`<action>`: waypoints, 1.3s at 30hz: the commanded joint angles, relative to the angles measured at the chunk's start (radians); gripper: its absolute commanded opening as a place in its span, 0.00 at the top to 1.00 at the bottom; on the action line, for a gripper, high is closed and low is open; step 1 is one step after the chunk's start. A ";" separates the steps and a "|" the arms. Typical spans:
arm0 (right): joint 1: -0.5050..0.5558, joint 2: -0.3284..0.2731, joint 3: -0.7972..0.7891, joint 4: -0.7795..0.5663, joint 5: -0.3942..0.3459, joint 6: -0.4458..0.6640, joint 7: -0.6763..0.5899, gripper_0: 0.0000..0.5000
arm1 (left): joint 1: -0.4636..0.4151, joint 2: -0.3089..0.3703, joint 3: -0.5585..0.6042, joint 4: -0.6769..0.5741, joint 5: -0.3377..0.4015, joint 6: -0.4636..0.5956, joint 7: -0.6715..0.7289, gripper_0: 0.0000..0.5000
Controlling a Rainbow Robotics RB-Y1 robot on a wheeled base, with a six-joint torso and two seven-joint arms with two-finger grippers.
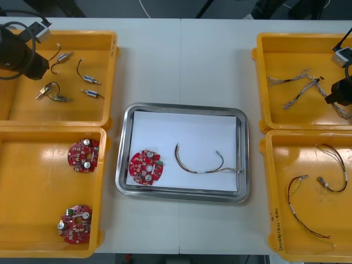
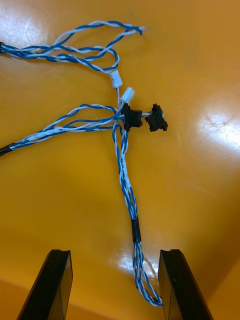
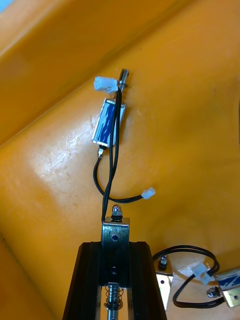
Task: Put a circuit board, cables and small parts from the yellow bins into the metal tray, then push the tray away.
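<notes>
Front view, left gripper (image 1: pixel 33 65): it is hanging over the far-left corner of the far yellow plastic bin (image 1: pixel 77 113) on the table's left.
Left wrist view, left jaws: they are clamping a small metal part (image 3: pixel 115 231) that is trailing a black wire, and the black fingers (image 3: pixel 85 280) are standing apart by its width.
Far left bin, floor: other loose metal parts (image 1: pixel 91 93) with black wires are lying scattered, one (image 3: pixel 107 121) just beyond the held part.
Near left yellow bin (image 1: pixel 33 187): two round red circuit boards (image 1: pixel 83 155) (image 1: pixel 75 224) are lying apart in it.
Shiny metal tray (image 1: pixel 122 159): it is sitting between the bins, white inside, and is holding a third red circuit board (image 1: pixel 146 166) in its near-left corner, with a thin curved cable (image 1: pixel 201 164) lying beside that board, not touching it.
Far right yellow bin (image 1: pixel 286 55): twisted blue and white cables (image 1: pixel 300 88) are lying tangled in it.
Right gripper (image 1: pixel 336 94): it is hovering over that bin's right side.
Right wrist view, right jaws: they are standing wide and gripping nothing; one twisted cable end (image 2: pixel 142 280) is lying between the right fingers (image 2: pixel 56 285), closer to one than the other.
Near right yellow bin (image 1: pixel 286 154): thin dark cables (image 1: pixel 308 214) are lying loose in it.
</notes>
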 commanded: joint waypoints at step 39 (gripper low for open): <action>-0.095 -0.070 -0.001 0.293 -0.016 -0.199 0.223 0.00 | 0.002 -0.159 0.099 -0.678 -0.343 0.806 0.593 1.00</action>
